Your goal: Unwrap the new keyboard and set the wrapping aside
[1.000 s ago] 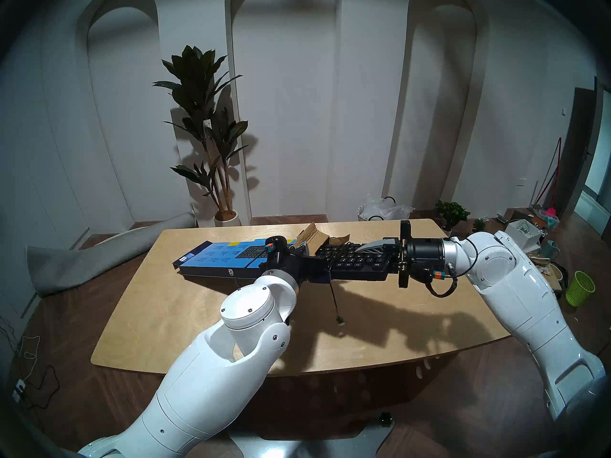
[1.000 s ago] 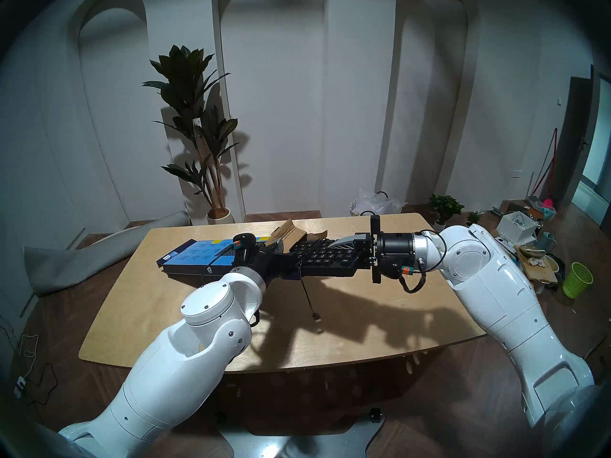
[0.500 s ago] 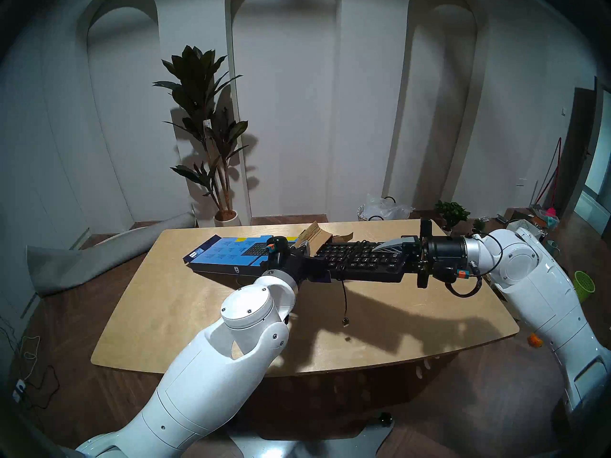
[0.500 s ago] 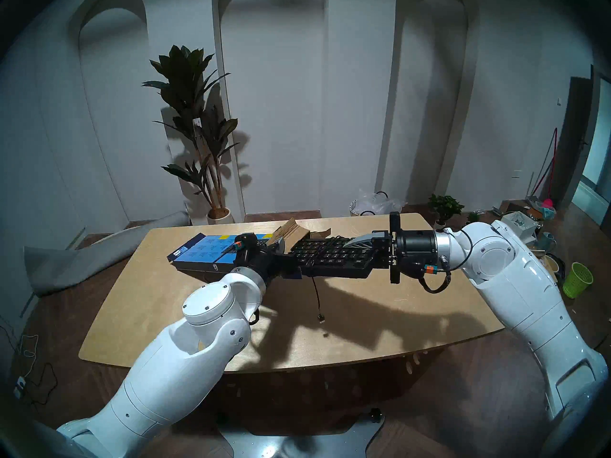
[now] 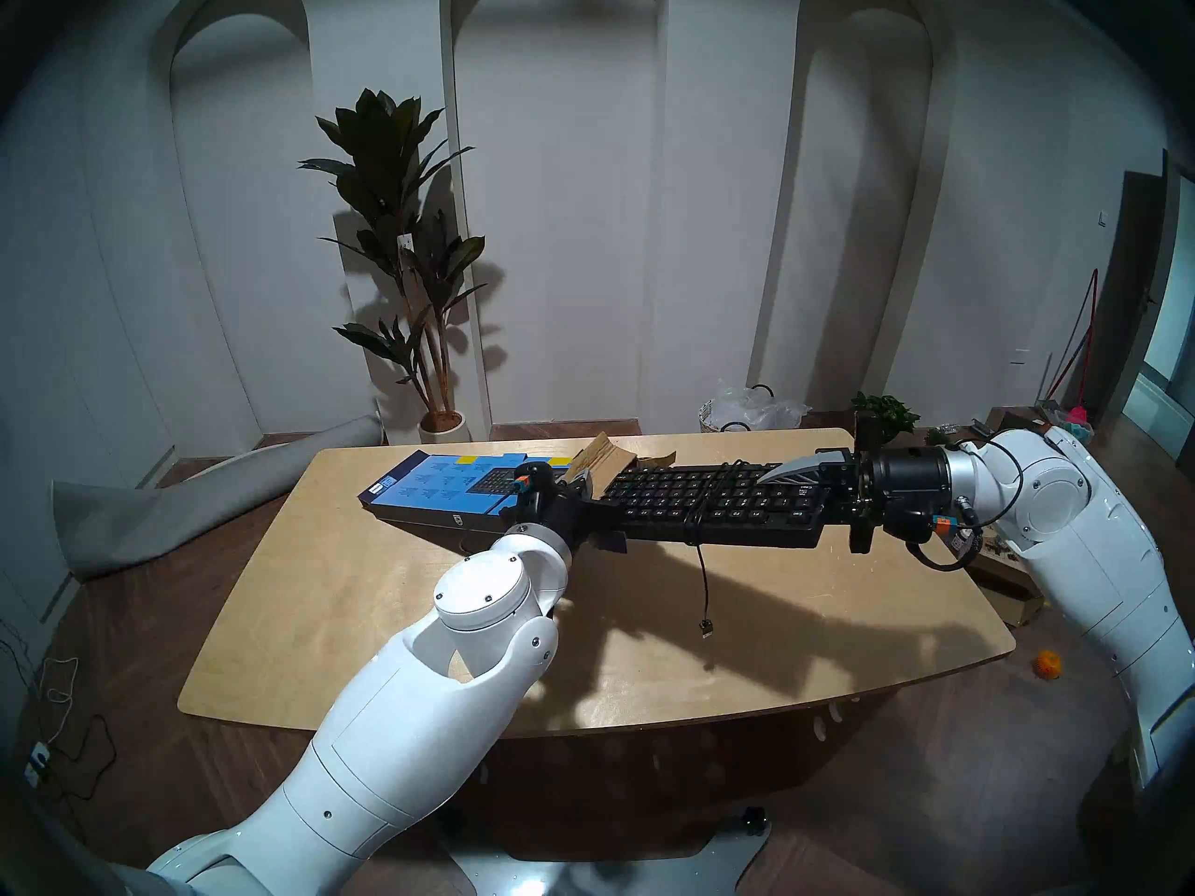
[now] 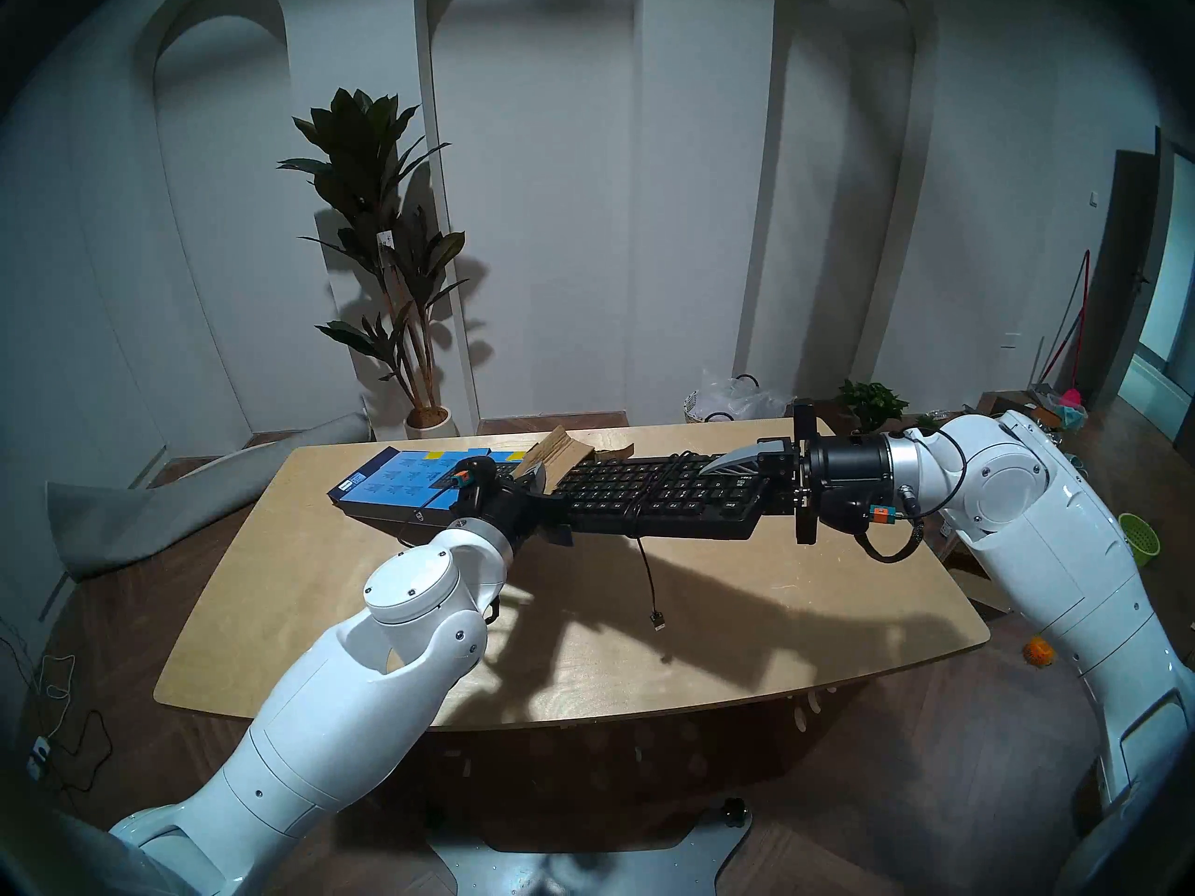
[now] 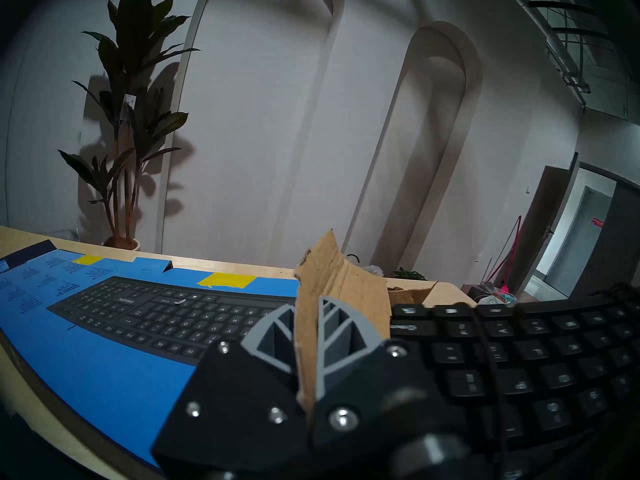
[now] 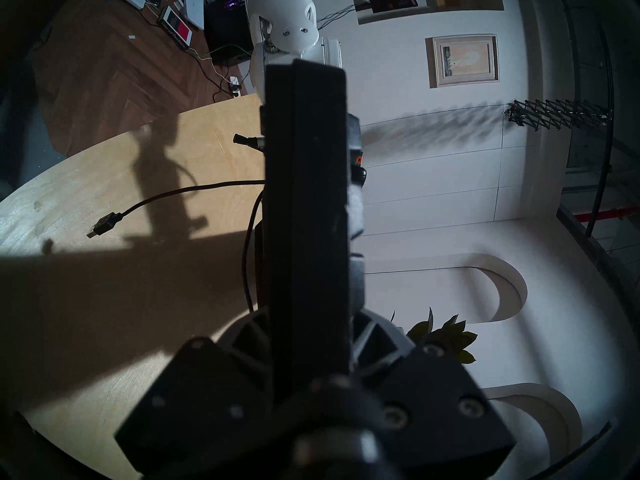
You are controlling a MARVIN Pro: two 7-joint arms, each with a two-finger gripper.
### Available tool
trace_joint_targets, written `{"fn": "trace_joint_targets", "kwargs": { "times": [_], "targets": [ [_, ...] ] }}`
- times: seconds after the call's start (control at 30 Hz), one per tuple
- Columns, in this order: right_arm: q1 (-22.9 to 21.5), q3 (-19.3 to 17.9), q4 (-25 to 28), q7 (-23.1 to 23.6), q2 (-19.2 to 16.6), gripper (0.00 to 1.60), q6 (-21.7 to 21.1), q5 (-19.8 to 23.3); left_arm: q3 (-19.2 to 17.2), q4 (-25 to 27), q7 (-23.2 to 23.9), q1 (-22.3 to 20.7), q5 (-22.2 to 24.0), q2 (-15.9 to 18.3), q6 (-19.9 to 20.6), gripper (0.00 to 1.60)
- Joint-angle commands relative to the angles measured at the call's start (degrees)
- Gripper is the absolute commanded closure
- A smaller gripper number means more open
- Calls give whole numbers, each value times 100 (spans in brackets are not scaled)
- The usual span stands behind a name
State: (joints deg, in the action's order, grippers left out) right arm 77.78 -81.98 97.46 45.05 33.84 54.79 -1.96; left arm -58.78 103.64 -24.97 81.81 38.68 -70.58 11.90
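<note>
The black keyboard (image 5: 711,507) hangs level above the table (image 5: 388,617), its USB cable (image 5: 706,628) dangling clear of the tabletop. My right gripper (image 5: 802,494) is shut on its right end, seen end-on in the right wrist view (image 8: 308,226). The blue box (image 5: 446,494) lies at the back left with its right end open. My left gripper (image 5: 585,481) is shut on a brown flap (image 7: 339,278) of the box. The keyboard's left end (image 7: 519,358) sits by that open mouth, partly hidden by my left gripper (image 7: 307,302).
A waste basket with a clear plastic bag (image 5: 743,413) stands behind the table. A tall potted plant (image 5: 401,261) is at the back left. A rolled grey mat (image 5: 161,507) lies left. A cardboard box (image 5: 1009,584) and an orange object (image 5: 1047,665) are on the floor at the right.
My right gripper has moved right with the keyboard, drawing more of it out of the box. The box slid slightly right. The dangling cable has moved right too.
</note>
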Motion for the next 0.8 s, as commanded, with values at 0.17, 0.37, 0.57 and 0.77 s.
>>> {"fn": "trace_joint_targets", "kwargs": {
  "times": [0.17,0.37,0.57,0.77],
  "targets": [
    [-91,-755,309,-294,-419,160,21,757,-337,-769,-128,-263,31,3,14,160],
    [-100,-1088,297,-299,-572,160,21,960,-348,-866,-91,-338,19,-16,21,160],
    [-51,-1522,215,-277,-748,160,21,1247,-304,-980,-64,-430,3,-104,39,160],
    [82,-1978,144,-214,-847,160,21,1660,-257,-1109,-89,-550,-31,-188,73,160]
  ]
}}
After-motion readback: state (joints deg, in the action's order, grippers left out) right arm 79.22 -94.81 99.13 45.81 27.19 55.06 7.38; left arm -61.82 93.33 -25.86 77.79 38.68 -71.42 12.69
